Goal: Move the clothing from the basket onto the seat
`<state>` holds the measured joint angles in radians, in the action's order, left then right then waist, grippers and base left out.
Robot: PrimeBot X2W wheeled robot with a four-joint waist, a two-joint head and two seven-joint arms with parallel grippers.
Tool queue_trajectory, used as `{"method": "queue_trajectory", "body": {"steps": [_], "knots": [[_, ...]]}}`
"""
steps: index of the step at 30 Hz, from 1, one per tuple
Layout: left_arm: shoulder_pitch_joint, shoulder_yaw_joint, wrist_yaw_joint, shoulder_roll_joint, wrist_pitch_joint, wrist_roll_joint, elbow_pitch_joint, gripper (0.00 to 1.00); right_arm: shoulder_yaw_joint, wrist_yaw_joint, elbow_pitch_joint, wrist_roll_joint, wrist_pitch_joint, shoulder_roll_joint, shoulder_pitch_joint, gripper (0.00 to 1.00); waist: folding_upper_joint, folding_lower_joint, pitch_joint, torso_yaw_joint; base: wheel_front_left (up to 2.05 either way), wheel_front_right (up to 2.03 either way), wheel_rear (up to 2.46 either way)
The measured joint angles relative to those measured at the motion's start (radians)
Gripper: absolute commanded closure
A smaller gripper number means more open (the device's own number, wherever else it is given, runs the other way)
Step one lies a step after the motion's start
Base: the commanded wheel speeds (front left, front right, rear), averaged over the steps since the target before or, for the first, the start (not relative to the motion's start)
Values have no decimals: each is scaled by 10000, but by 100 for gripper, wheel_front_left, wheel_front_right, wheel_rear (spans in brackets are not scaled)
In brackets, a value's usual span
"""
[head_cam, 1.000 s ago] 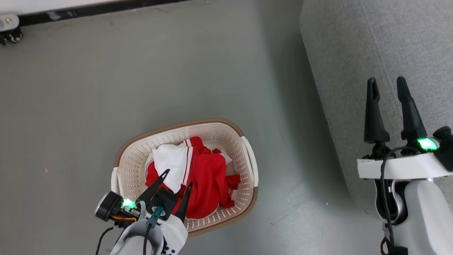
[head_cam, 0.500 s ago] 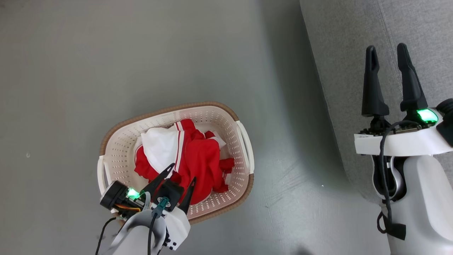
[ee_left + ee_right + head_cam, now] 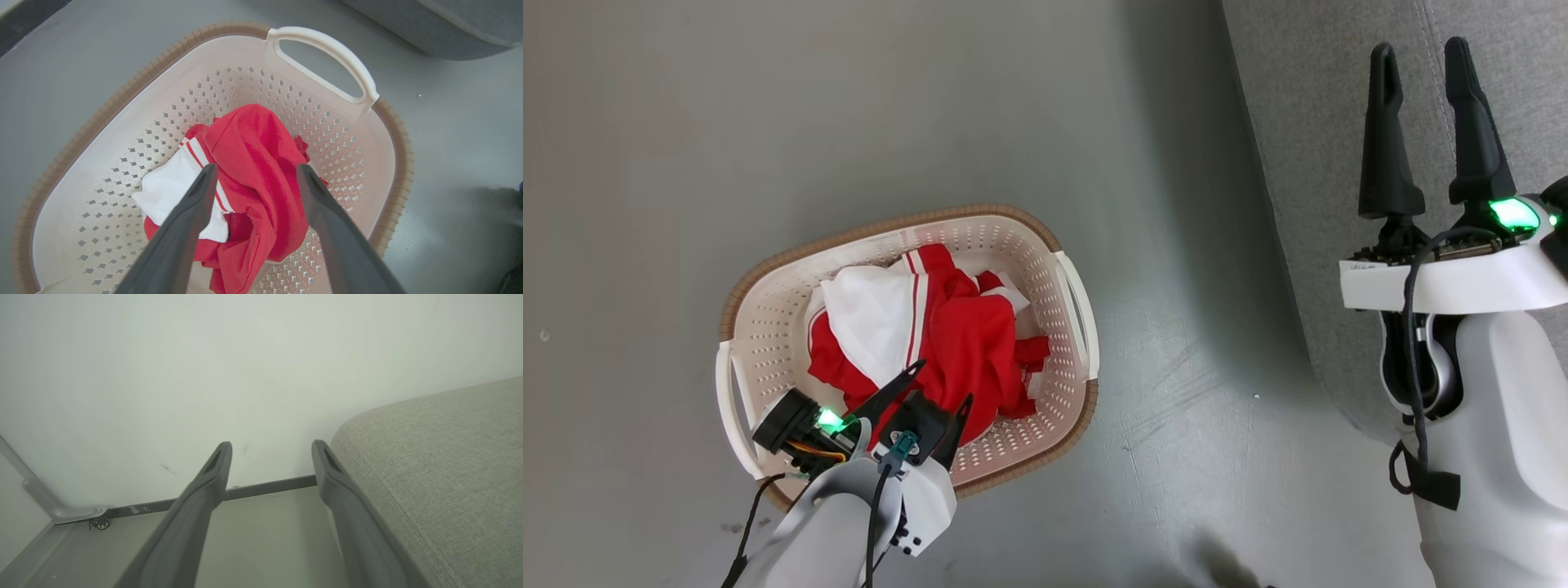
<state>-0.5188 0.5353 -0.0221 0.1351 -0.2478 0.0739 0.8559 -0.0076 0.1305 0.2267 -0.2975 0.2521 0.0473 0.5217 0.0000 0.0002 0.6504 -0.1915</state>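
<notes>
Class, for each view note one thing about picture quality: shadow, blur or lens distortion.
Head view: a soft shadow darkens the floor beside the seat. Left wrist view: the left gripper looks soft, the clothing sharp; the basket rim bows from the wide lens. Right wrist view: the right gripper is soft, the wall evenly lit.

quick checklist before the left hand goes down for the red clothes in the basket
1. The left hand is open, jaws wide apart: ok.
2. The left hand is lined up over the red clothing, one finger on either side of its top fold: ok.
3. Fingers clear of the cloth: cannot tell.
4. The red clothing lies wholly inside the laundry basket: ok.
5. The right hand is open and away from the laundry basket, by the sofa seat: ok.
</notes>
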Motion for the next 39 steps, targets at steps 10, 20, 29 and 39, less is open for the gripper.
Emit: {"method": "queue_trajectory", "body": {"steps": [10, 20, 29, 39], "knots": [[-342, 94, -236, 25, 205, 12, 629, 0, -21, 0, 90, -123, 2, 10, 380, 0, 0, 0, 425, -165, 0, 0, 0], [-734, 90, -368, 111, 307, 10, 1129, 0, -69, 0, 82, -165, 2, 10, 737, 0, 0, 0, 812, -345, 0, 0, 0], [-929, 48, -349, 132, 376, 8, 1513, 0, -44, 0, 33, -209, 2, 12, 1005, 0, 0, -1, 1120, -463, 0, 0, 0], [-1286, -54, -36, 282, 640, 12, 1983, 0, -23, 0, -10, -370, 2, 12, 1130, 0, 0, -1, 1399, -650, 0, 0, 0]]}}
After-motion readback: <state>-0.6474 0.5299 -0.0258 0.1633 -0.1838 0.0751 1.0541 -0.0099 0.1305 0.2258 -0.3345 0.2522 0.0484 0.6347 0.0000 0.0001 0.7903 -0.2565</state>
